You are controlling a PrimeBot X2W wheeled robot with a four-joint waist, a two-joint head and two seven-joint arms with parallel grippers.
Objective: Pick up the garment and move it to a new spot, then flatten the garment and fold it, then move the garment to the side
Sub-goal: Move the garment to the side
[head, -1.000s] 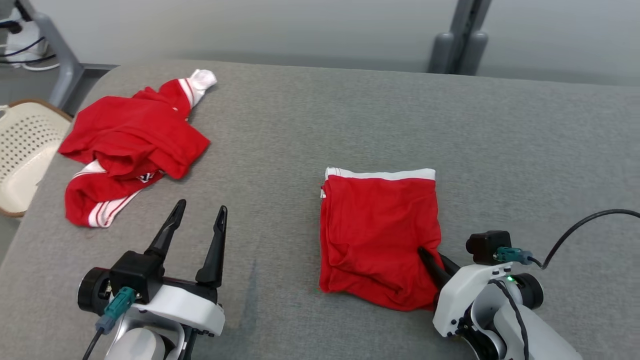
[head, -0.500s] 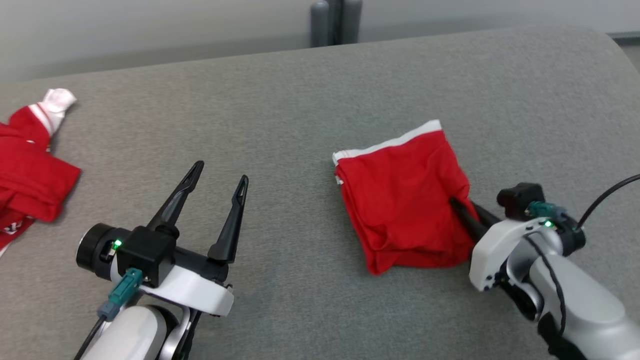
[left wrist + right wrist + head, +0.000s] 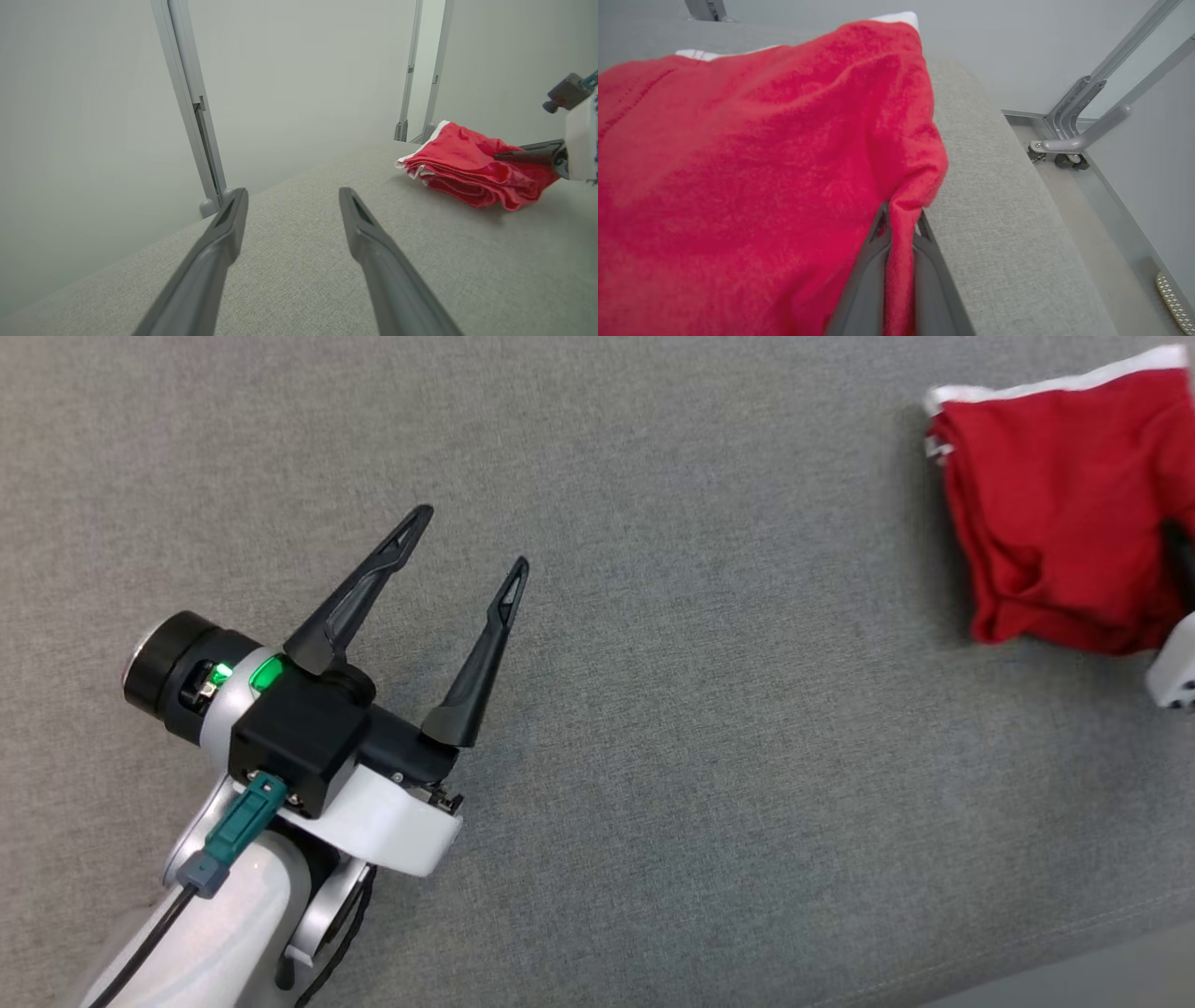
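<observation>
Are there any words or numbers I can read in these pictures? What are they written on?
None: no words, numbers or signs can be read.
The folded red garment is plain red cloth with a white band, no print showing.
The left gripper carries a green light and a teal plug, no label.
The grey table cover is plain.

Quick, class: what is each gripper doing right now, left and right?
Left gripper: open, holding nothing.
Right gripper: shut on the garment.
</observation>
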